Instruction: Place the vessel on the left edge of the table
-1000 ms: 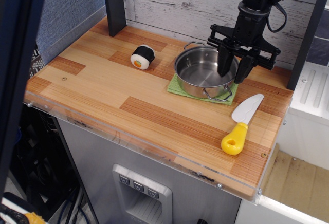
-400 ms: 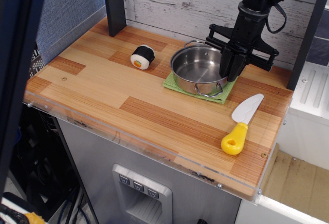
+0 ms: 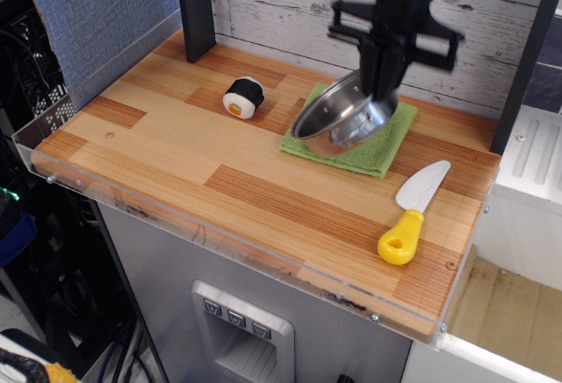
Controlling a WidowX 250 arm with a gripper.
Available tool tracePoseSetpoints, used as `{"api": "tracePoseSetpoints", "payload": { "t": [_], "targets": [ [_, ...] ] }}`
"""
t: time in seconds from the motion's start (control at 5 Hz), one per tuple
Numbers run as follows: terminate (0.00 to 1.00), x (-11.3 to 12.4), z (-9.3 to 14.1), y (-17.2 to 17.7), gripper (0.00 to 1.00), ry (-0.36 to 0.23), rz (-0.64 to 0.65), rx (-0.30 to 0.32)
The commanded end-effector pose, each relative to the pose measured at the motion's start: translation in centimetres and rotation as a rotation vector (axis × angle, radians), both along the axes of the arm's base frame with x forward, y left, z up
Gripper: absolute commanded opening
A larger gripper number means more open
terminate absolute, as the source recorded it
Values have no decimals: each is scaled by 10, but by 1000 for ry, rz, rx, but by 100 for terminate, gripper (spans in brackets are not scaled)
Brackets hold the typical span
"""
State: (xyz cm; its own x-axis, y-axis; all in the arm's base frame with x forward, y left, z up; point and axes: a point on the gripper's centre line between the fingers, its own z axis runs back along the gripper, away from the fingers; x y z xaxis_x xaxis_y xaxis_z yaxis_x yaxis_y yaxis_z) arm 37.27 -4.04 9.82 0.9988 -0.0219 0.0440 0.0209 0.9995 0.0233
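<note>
We log the carry step: the black gripper [image 3: 383,74] clenches the rim of the small shiny steel pot [image 3: 344,121], tilted above the green cloth [image 3: 386,141]; next, traverse to the striped wooden bench's [image 3: 176,159] left edge.

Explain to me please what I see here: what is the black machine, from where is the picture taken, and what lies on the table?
The black machine is a robot arm that comes down from the top of the picture. At its end is a gripper, whose jaws are shut on the rim of a steel pot. The pot hangs tilted in the air, above a green cloth.

There is one view only. The camera stands in front of the table and looks down on it from above.

On the wood lie also a toy sushi roll, to the left of the cloth, and a toy knife with a yellow handle, near the right edge. The left part of the table holds nothing else.
</note>
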Motion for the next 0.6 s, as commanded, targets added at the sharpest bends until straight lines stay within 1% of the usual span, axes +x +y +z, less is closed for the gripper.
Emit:
{"api": "tracePoseSetpoints", "payload": {
  "t": [0.0, 0.2, 0.4],
  "targets": [
    [0, -32, 66, 64, 0, -115, 100, -40],
    [0, -43, 58, 112, 0, -71, 172, -33],
    [0, -53, 44, 148, 0, -23, 212, 27]
  ]
}}
